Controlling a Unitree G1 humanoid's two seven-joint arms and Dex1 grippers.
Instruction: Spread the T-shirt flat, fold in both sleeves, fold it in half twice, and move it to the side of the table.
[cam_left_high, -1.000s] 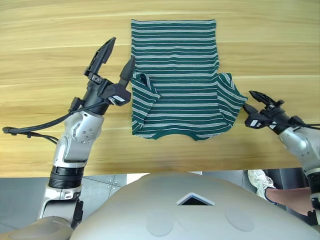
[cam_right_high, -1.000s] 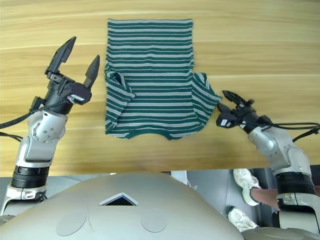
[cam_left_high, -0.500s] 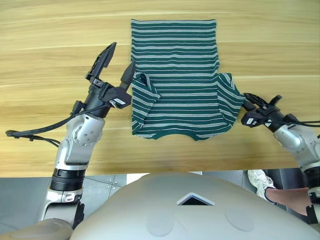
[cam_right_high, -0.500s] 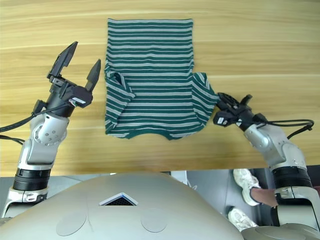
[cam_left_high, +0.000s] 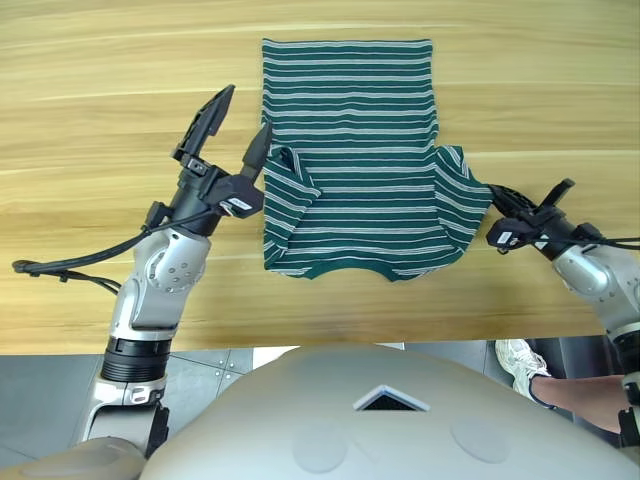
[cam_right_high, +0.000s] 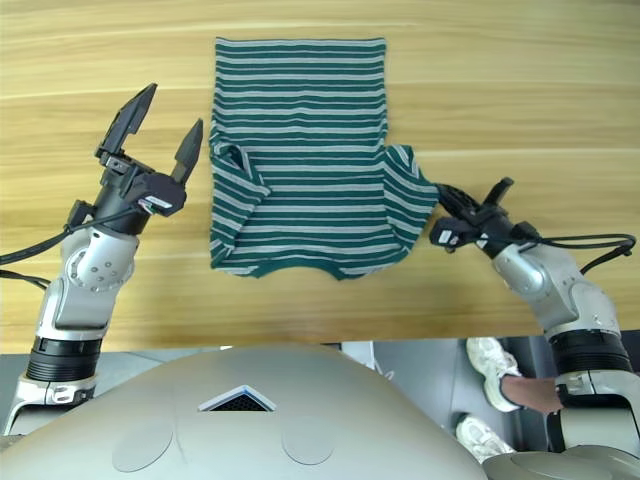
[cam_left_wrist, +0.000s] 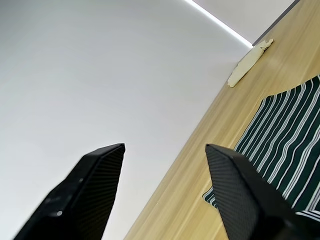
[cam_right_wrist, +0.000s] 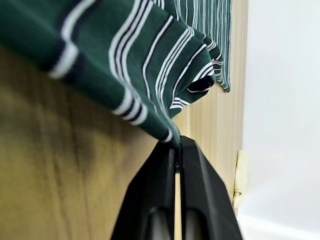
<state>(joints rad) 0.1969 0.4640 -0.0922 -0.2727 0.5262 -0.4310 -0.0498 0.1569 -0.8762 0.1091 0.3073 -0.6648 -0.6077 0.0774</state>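
Note:
The green striped T-shirt (cam_left_high: 350, 140) lies on the wooden table (cam_left_high: 120, 80), hem at the far side. Its left sleeve (cam_left_high: 290, 180) is folded in over the body. The right sleeve (cam_left_high: 455, 190) still sticks out sideways. My right gripper (cam_left_high: 492, 192) sits low at that sleeve's outer edge. In the right wrist view its fingers (cam_right_wrist: 150, 200) are pressed together with the sleeve hem (cam_right_wrist: 170, 135) at their tips. My left gripper (cam_left_high: 247, 108) is raised just left of the shirt's left edge, open, with nothing between its fingers (cam_left_wrist: 95, 175).
Bare table stretches left of the shirt and far right of it. The table's front edge (cam_left_high: 300, 345) runs just below the collar. A black cable (cam_left_high: 60, 265) trails from my left arm. A small cream object (cam_left_wrist: 250, 62) lies at the table's far edge.
My right gripper has closed at the right sleeve's edge. The left arm shifted slightly early on, then stayed still. The shirt lies as before.

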